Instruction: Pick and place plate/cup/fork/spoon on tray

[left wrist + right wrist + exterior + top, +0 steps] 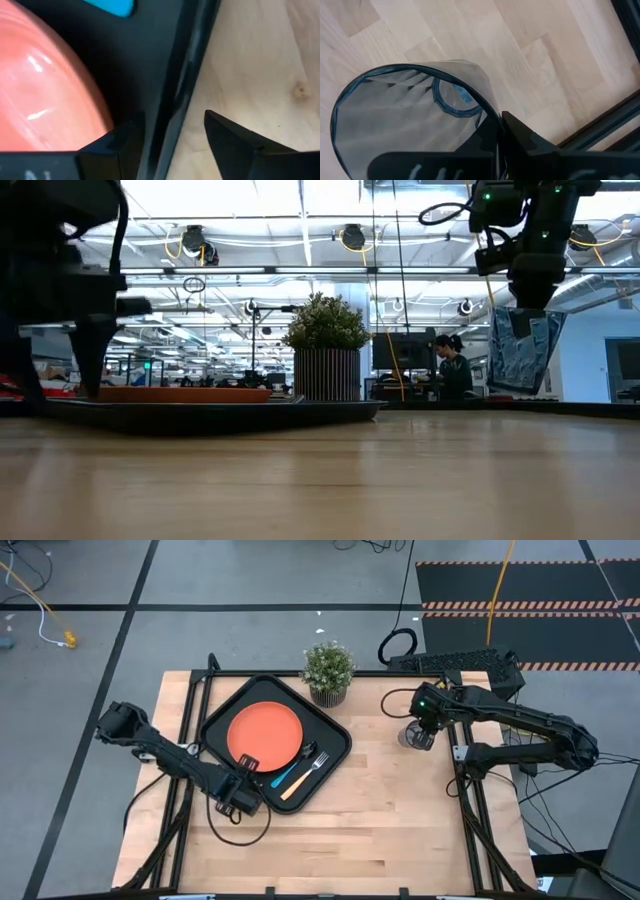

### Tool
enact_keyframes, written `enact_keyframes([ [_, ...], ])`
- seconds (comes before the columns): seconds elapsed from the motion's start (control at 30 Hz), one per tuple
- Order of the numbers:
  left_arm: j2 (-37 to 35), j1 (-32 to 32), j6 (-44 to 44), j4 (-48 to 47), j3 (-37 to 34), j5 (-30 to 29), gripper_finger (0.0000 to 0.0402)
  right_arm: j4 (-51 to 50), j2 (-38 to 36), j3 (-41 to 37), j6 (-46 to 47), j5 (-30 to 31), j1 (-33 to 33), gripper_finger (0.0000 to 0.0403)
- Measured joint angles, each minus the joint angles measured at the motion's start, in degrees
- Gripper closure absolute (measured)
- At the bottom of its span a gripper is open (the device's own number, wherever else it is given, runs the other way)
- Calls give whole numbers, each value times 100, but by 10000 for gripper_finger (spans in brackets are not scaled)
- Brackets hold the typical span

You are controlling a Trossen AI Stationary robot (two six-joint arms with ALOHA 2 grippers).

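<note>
A: Where's the cup rel. to the tray?

B: Small grey translucent cup (412,117) is off the big black rectangular tray (224,712), well to its right past the potted plant (328,670). My right gripper (421,730) is on it, a finger at its rim, held upright. It looks lifted, can't confirm.

A: Left?

B: Left gripper (170,135) spread, straddling the tray's near rim. Orange plate (265,735), fork (303,778), spoon (293,769) already on. Right arm's nearer; carry goes leftward to the tray

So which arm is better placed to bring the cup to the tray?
The right arm. Its end effector is already at the cup, out on the bare wood right of the tray. The left end effector sits at the tray's near edge, by the plate.
</note>
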Motion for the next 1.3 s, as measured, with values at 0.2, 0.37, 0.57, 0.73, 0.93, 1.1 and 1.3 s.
enact_keyframes([
  [0.2,-15,-120,-89,530,-404,199,205,32,0,0,20,-149,0,403],
  [0.37,-23,-154,-117,771,-523,244,262,30,-2,0,6,-147,0,403],
  [0.57,-14,-149,-71,1002,-525,190,341,30,0,0,3,-142,0,403],
  [0.73,12,-132,-49,1633,-516,30,357,42,0,0,3,-144,0,403],
  [0.93,13,-80,-70,2448,-513,193,333,72,-2,0,2,-147,0,403],
  [1.1,12,16,-109,2749,-513,162,346,71,-2,0,0,-149,0,403],
  [1.3,59,38,9,3455,-511,111,356,72,-2,0,0,-149,0,403],
])
